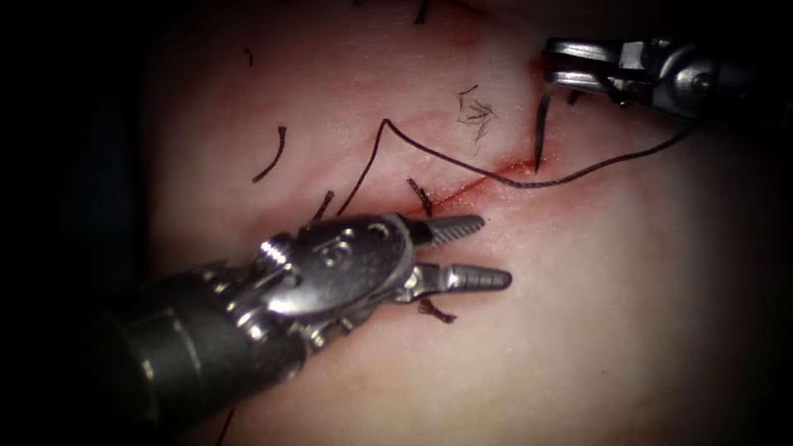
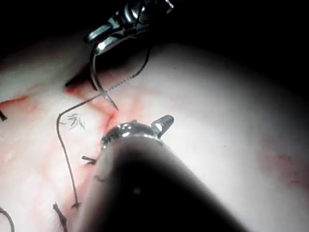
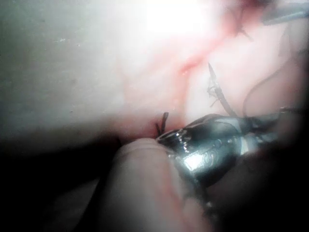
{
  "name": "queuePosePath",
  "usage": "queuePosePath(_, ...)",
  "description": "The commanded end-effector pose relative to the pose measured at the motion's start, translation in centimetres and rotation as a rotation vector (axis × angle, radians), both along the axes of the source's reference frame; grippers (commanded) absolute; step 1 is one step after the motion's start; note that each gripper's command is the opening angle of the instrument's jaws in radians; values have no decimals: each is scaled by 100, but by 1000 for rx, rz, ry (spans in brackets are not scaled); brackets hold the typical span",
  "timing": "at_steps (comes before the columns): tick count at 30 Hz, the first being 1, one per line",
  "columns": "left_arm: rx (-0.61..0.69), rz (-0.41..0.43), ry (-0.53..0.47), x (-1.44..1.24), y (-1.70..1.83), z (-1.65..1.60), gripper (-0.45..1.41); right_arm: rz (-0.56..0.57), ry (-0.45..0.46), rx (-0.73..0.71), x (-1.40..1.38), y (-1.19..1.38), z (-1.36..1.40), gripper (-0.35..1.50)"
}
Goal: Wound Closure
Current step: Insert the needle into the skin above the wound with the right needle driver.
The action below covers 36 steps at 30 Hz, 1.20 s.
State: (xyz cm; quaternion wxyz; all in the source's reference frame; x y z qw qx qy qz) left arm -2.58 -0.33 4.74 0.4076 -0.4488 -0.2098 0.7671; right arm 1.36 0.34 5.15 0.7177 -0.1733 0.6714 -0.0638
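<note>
The curved needle hangs point-down over the right end of the cut, its tip at or just above the tissue; whether it has entered cannot be told. The right tool has its jaws clamped on the needle's upper end. Thread trails from there, across the cut and away to the left. The left tool hovers just below the cut with jaws apart, holding nothing. The cut's red line looks unclosed towards its right end. Cut ends of thread lie scattered on the tissue, with a frayed tuft near the needle. By appearances, mainly the right end remains to be closed.
</note>
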Motion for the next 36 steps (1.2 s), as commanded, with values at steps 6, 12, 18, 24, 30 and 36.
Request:
queuePosePath(6, -83, 21, 31, -27, 8, 29, 67, 0, 28, -61, 17, 3, 21, -35)
queuePosePath(12, -173, 16, 115, -25, 14, 44, 45, 28, 55, -112, 23, 3, 16, -35)
queuePosePath(18, -167, 79, 235, -24, 7, 61, 46, 43, 57, -145, 30, 3, 11, -35)
queuePosePath(24, -176, 85, 247, -24, 7, 68, 42, 47, 58, -167, 36, 0, 17, -35)
queuePosePath(30, -172, 86, 244, -26, 5, 69, 44, 31, 29, -210, 40, -5, 28, -35)
queuePosePath(36, -171, 87, 247, -28, 4, 70, 34, 30, 17, -238, 42, -4, 30, -35)
